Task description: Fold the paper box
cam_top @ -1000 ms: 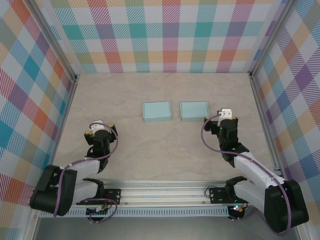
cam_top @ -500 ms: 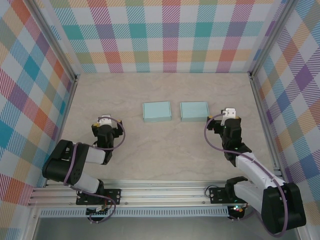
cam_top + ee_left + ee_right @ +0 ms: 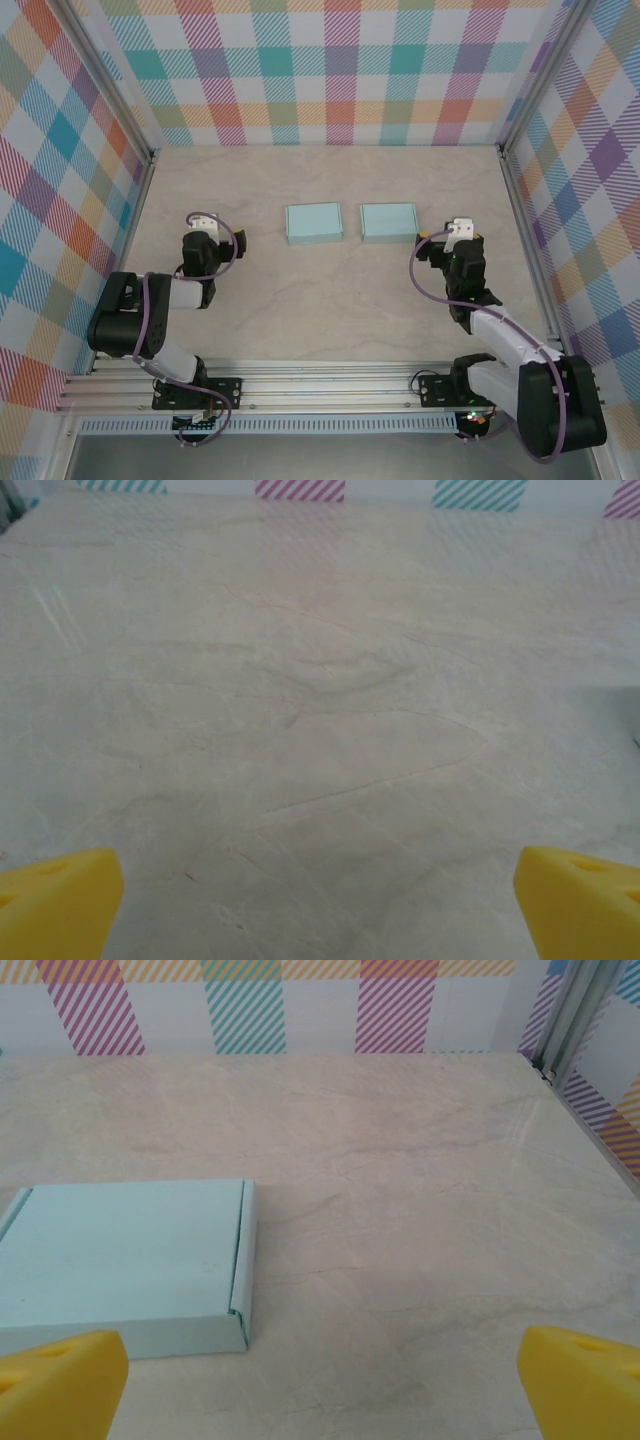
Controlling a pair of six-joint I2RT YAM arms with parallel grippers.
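My left jaws and right jaws both stand wide apart with nothing between them, over the worktop (image 3: pixel 300 300). Two closed pale blue paper boxes lie flat side by side: the left box (image 3: pixel 313 222) and the right box (image 3: pixel 388 221), which is near my right jaws.

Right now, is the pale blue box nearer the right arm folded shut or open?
Shut: the right box lies flat on the table, its lid down flush with the side wall.
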